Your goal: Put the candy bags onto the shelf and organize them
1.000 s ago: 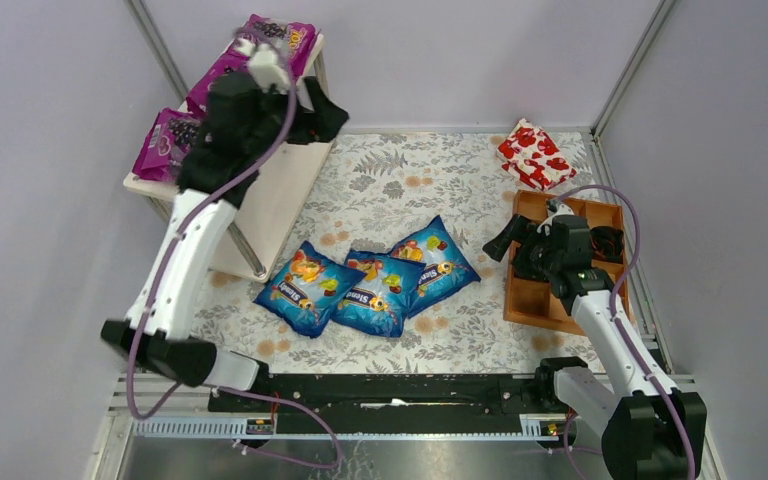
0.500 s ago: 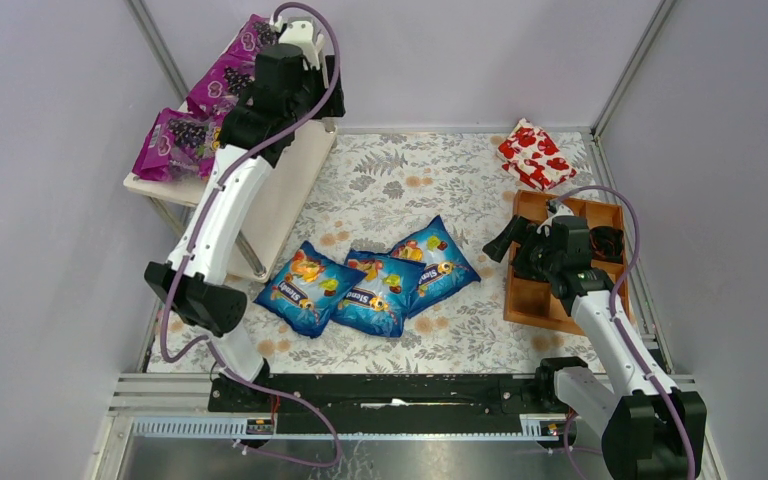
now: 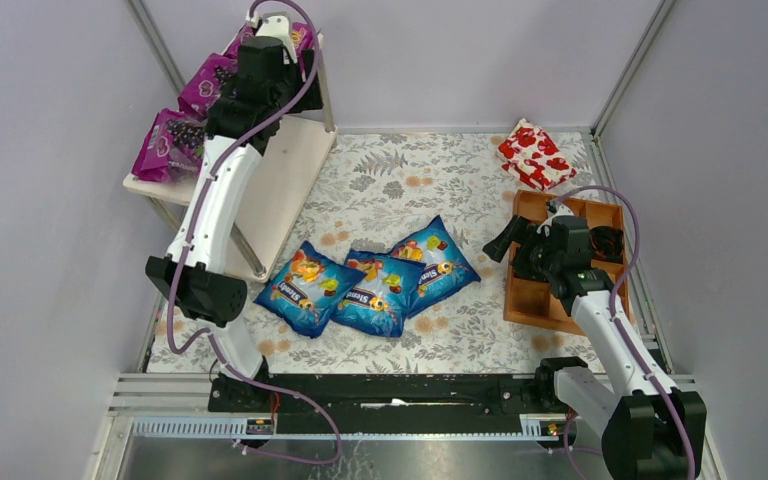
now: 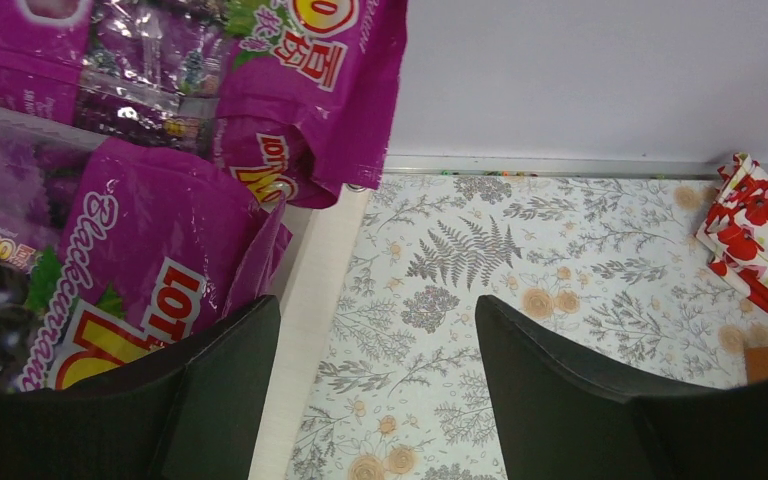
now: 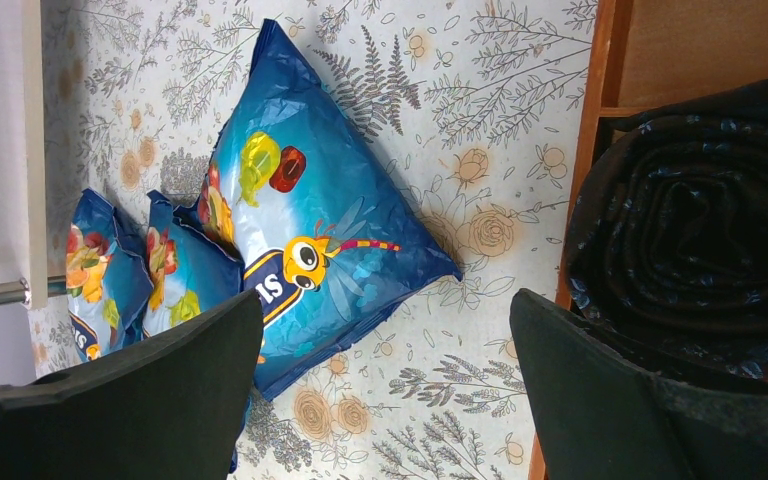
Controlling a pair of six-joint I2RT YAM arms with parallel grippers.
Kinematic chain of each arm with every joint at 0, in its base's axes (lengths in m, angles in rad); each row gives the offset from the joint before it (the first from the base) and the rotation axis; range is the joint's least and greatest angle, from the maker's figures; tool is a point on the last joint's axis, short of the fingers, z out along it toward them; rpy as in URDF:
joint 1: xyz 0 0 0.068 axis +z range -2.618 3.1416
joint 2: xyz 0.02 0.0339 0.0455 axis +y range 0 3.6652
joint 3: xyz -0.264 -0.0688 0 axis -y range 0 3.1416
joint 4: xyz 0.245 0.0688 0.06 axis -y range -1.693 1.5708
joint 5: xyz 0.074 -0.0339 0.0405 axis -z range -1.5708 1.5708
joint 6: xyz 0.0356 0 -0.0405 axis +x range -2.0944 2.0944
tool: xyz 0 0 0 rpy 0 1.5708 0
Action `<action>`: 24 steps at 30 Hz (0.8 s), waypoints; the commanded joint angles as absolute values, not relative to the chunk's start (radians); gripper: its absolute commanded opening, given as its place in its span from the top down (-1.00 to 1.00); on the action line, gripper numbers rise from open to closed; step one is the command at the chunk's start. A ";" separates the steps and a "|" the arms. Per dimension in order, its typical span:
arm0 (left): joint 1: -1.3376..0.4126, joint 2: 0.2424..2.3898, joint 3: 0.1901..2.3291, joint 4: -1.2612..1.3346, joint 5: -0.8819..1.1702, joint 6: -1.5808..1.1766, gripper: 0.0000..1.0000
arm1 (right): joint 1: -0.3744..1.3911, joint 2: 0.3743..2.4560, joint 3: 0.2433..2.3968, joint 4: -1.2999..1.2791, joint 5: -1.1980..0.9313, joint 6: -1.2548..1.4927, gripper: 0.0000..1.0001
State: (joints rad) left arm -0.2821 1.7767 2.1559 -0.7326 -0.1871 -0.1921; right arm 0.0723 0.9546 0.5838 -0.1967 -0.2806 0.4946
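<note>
Three magenta-purple candy bags lie on the shelf's (image 3: 285, 175) top board at the far left: one at its near end (image 3: 168, 142), one in the middle (image 3: 203, 85), one at the far end mostly hidden behind my left wrist. Two of them fill the left of the left wrist view (image 4: 130, 260) (image 4: 290, 90). My left gripper (image 3: 298, 85) (image 4: 375, 400) is open and empty above the shelf's right edge (image 4: 310, 330). Three blue candy bags (image 3: 305, 288) (image 3: 372, 290) (image 3: 435, 262) lie overlapping on the floral mat. My right gripper (image 3: 502, 240) (image 5: 385, 400) is open and empty, just right of the nearest blue bag (image 5: 310, 240).
A brown wooden compartment tray (image 3: 535, 300) lies at the right, with a dark rolled cloth (image 5: 690, 230) in one compartment. A red-and-white patterned package (image 3: 535, 155) lies at the back right. Grey walls and metal posts close in the mat.
My left arm has swung from the middle of the shelf toward its far end, with its gripper empty. The right arm and the blue bags have not moved.
</note>
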 commanded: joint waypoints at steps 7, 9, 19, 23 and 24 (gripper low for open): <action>-0.265 1.733 2.126 -0.597 0.026 -0.205 -0.52 | 0.078 0.964 0.575 -0.161 -0.293 0.495 -1.00; -0.269 1.723 2.105 -0.530 0.109 -0.206 -0.52 | 0.078 0.968 0.574 -0.157 -0.293 0.495 -1.00; -0.301 1.844 2.128 -0.248 0.112 -0.192 -0.55 | 0.077 0.969 0.571 -0.170 -0.284 0.486 -1.00; -0.316 1.934 2.224 -0.259 0.070 -0.120 -0.55 | 0.076 0.972 0.568 -0.171 -0.277 0.482 -1.00; -0.315 1.959 2.253 -0.271 0.063 -0.108 -0.54 | 0.076 0.975 0.568 -0.171 -0.279 0.482 -1.00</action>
State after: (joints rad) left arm -0.3073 1.8790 2.1410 -0.3347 0.0959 -0.1776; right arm 0.0723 0.9733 0.5739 -0.1894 -0.2806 0.4942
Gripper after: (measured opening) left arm 0.773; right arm 0.995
